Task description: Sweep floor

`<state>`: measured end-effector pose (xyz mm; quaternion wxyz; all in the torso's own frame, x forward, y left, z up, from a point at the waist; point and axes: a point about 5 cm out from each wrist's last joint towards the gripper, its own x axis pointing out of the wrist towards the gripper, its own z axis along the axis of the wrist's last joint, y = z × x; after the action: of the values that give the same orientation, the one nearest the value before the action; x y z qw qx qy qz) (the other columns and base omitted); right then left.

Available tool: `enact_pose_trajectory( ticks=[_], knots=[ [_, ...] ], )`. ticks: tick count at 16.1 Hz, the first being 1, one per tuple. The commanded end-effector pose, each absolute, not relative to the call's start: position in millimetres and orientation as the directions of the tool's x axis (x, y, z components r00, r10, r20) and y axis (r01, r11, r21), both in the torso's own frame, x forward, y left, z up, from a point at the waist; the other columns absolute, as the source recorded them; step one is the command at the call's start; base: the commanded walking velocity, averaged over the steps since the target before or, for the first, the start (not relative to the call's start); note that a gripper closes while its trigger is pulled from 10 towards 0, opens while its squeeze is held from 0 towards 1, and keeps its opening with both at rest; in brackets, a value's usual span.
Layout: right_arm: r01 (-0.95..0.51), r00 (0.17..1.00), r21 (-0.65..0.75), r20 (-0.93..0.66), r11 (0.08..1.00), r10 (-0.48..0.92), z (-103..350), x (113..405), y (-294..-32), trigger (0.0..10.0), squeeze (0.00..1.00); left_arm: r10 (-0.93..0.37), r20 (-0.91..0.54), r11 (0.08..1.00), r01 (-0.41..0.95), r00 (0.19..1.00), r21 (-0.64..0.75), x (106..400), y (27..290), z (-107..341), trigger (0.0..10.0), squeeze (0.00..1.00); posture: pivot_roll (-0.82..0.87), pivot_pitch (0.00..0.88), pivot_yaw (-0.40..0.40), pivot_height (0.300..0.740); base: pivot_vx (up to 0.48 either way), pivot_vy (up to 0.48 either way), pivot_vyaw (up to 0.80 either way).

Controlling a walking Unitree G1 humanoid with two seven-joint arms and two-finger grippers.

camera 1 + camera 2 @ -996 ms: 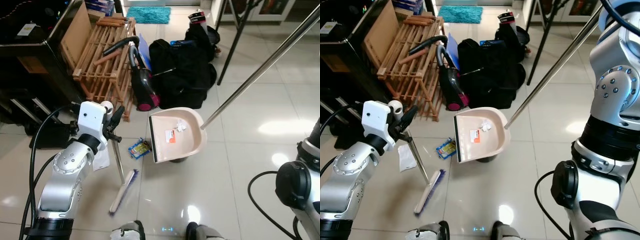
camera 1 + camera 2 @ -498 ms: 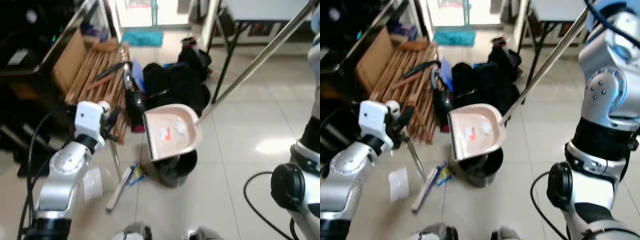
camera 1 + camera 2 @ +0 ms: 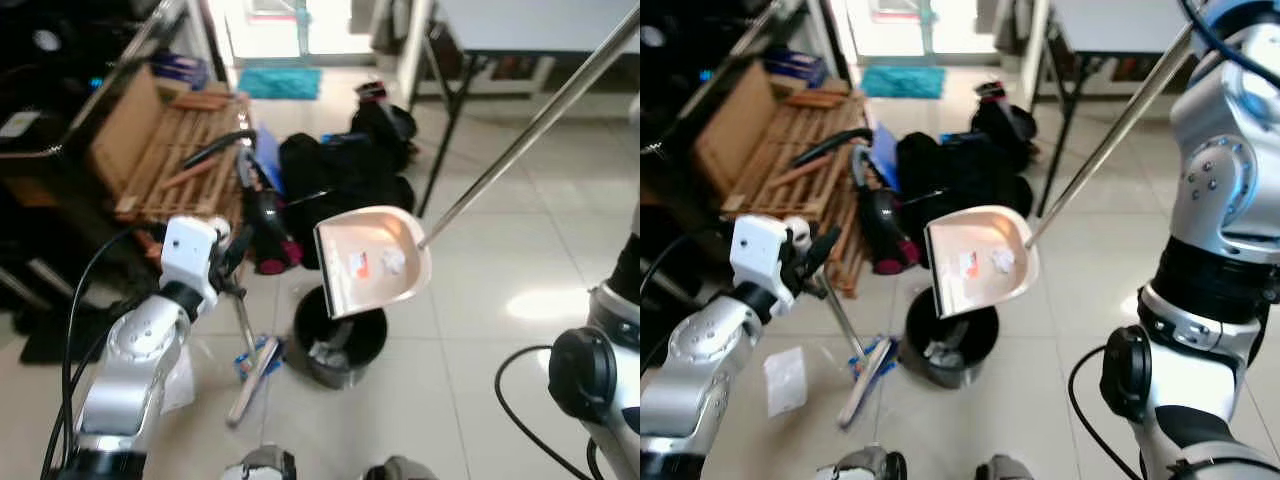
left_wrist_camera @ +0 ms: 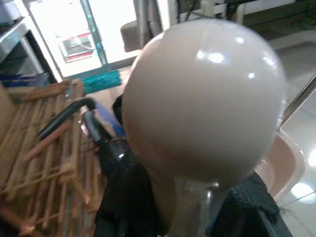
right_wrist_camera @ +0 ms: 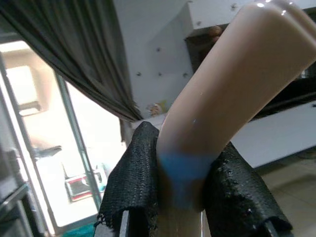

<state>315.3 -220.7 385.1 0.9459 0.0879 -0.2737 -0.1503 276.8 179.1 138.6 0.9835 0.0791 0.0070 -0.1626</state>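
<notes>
Beige plastic dustpan (image 3: pixel 372 262) on long silver metal pole (image 3: pixel 530 132) held raised and tilted over round black waste bin (image 3: pixel 335 340) – white crumpled scraps and orange-marked bit lying in pan. Right gripper (image 5: pixel 182 197) clamped around pole's beige handle end. Left gripper (image 4: pixel 185 207) closed on beige round knob topping thin broom stick (image 3: pixel 240 318); blue-bristled broom head (image 3: pixel 253 368) on tiled floor left of bin – blue wrapper (image 3: pixel 246 362) beside it. White paper sheet (image 3: pixel 785 380) on floor, far left.

Wooden rack (image 3: pixel 170 150), black bags (image 3: pixel 345 175), vacuum cleaner (image 3: pixel 262 215), teal mat (image 3: pixel 280 82).
</notes>
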Motion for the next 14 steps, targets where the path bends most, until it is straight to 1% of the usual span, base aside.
enact_pose_trajectory(
  ticks=[1,4,7,10,14],
  knots=[
    [0.229,0.769,0.252,0.546,0.94,-0.334,392,310,-220,10.0,0.0,-0.316,-0.014,0.931,0.313,0.949,0.186,276,184,145,10.0,0.0,-0.03,0.054,0.024,0.74,0.0,0.0,0.0],
    [0.228,0.757,0.241,0.565,0.943,-0.327,389,311,-216,10.0,0.0,-0.303,-0.022,0.934,0.302,0.953,0.189,276,187,145,10.0,0.0,-0.02,0.048,0.019,0.74,0.0,0.0,0.0],
    [0.219,0.722,0.204,0.624,0.954,-0.299,386,310,-206,10.0,0.0,-0.302,-0.024,0.935,0.301,0.953,0.187,274,187,144,10.0,0.0,-0.03,0.043,0.011,0.74,0.0,0.0,0.0],
    [0.214,0.68,0.126,0.693,0.969,-0.24,388,307,-196,10.0,0.0,-0.303,-0.028,0.936,0.303,0.952,0.179,272,186,141,10.0,0.0,-0.03,0.04,0.004,0.74,0.0,0.0,0.0],
    [0.141,0.645,0.014,0.757,0.99,-0.102,377,303,-170,10.0,0.0,-0.297,-0.037,0.936,0.299,0.954,0.184,268,189,139,10.0,0.0,-0.02,0.038,-0.004,0.74,0.0,0.0,0.0]
  ],
)
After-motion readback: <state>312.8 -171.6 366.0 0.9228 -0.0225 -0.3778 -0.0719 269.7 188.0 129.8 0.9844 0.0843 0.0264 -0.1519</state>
